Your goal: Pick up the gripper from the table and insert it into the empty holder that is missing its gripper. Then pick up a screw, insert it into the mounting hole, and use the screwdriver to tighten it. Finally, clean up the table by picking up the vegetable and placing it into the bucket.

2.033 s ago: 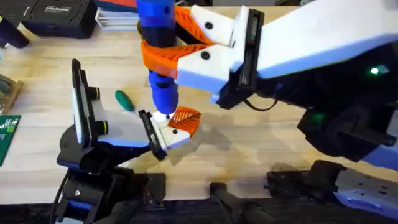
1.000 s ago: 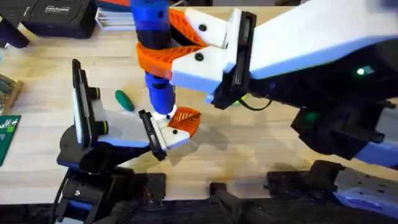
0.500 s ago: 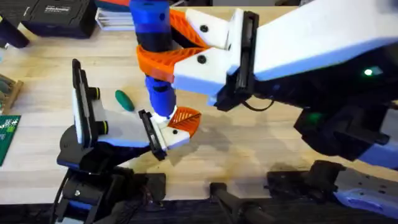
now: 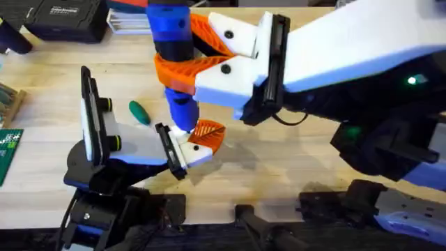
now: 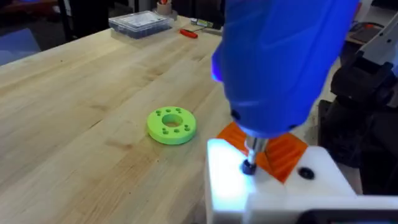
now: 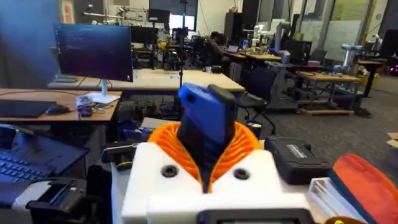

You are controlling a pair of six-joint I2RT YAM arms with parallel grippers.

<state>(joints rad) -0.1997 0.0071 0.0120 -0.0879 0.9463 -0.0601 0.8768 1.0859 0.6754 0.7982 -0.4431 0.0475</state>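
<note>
Overhead: right pincer [image 4: 182, 59] grips the bright blue pen-shaped screwdriver [image 4: 174, 49], tightening; small orange ribbed gripper [image 4: 207, 134] seated; dark-green oval vegetable [image 4: 139, 111] remains. Left pincer: cannot tell.

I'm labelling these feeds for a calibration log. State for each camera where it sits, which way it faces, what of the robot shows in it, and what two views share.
Overhead: above the arm bases, looking down and forward at the table; both arms show, the right pincer shut on the screwdriver.
Left wrist: low over the wood, facing the holder and the green disc; the screwdriver's bit meets the holder.
Right wrist: tilted up toward the room, its white-and-orange fingers clamping the screwdriver.
Shared: all three views show the blue screwdriver.
</note>
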